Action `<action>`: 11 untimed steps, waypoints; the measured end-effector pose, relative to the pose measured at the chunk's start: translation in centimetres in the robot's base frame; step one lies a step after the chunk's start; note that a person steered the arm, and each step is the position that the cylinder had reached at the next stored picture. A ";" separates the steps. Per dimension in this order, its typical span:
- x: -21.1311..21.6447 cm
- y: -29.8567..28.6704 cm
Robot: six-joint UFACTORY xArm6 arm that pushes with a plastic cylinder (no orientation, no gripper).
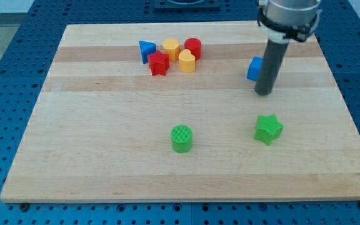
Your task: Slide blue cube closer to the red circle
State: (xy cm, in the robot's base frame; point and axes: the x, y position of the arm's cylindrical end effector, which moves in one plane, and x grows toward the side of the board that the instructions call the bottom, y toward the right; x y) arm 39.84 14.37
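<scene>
No grasping hand here, only a rod holding nothing: my tip (264, 92) is low over the worktop (105, 156) in front of the blue cube (254, 69), slightly to its right. The red circle (193, 47) sits well left; an off-centre push could spin the cube away

We see a board (105, 156) of pale wood, smooth and matt, with lengthwise grain bands. Our rod (270, 65) looks like dark matt metal or plastic; we cannot tell which. The green cylinder (181, 138) shows a finely ribbed top. The green star (268, 129), blue cube (254, 69) and red circle (193, 47) look like smooth, matt plastic.
</scene>
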 end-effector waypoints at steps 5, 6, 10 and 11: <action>-3.9 4.5; -7.7 0.1; -12.6 -1.9; -15.3 -0.1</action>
